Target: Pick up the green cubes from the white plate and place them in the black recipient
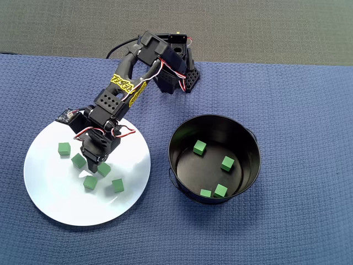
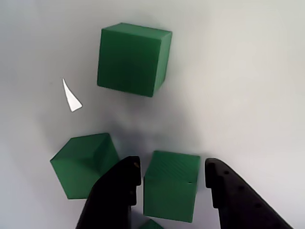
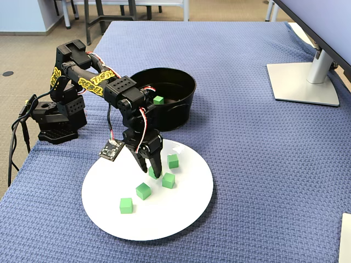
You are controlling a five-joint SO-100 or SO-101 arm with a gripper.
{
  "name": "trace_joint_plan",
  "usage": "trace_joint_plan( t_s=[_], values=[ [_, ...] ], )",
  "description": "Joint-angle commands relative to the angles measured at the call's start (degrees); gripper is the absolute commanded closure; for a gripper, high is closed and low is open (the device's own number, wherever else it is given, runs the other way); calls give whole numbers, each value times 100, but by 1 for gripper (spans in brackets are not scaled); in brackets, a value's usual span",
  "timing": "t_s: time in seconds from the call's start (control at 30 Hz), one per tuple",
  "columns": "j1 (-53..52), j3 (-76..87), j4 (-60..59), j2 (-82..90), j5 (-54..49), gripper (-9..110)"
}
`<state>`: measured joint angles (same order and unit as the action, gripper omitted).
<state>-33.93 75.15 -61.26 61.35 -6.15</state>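
Observation:
Several green cubes lie on the white plate (image 1: 55, 193). My gripper (image 2: 172, 167) is open and low over the plate, its jaws standing on either side of one green cube (image 2: 170, 186) with a small gap on each side. A second cube (image 2: 86, 164) lies just outside the left finger (image 2: 119, 191), and a third (image 2: 133, 59) sits farther ahead. From overhead, the gripper (image 1: 96, 167) is at the plate's middle beside that cube (image 1: 103, 169). The black recipient (image 1: 251, 138) stands to the right of the plate and holds several green cubes (image 1: 199, 147). In the fixed view the gripper (image 3: 153, 171) partly hides the cube.
The arm's base (image 1: 176, 74) stands behind the plate on a blue textured cloth (image 1: 309, 110). A monitor stand (image 3: 304, 82) sits at the far right in the fixed view. The table's left edge (image 3: 16, 175) runs close to the base.

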Motion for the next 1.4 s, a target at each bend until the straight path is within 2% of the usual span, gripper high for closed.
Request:
trace_joint_plan(
  t_s=[0.0,0.6,0.73,0.97,1.17,1.37],
  values=[
    [-9,-352,132,97,79,95],
    [-18,-299,132,114,70,101],
    [18,-255,132,123,0,86],
    [229,-264,18,62,-396,76],
    [378,-202,-18,62,-668,77],
    [615,9,35,62,-1705,77]
  ],
)
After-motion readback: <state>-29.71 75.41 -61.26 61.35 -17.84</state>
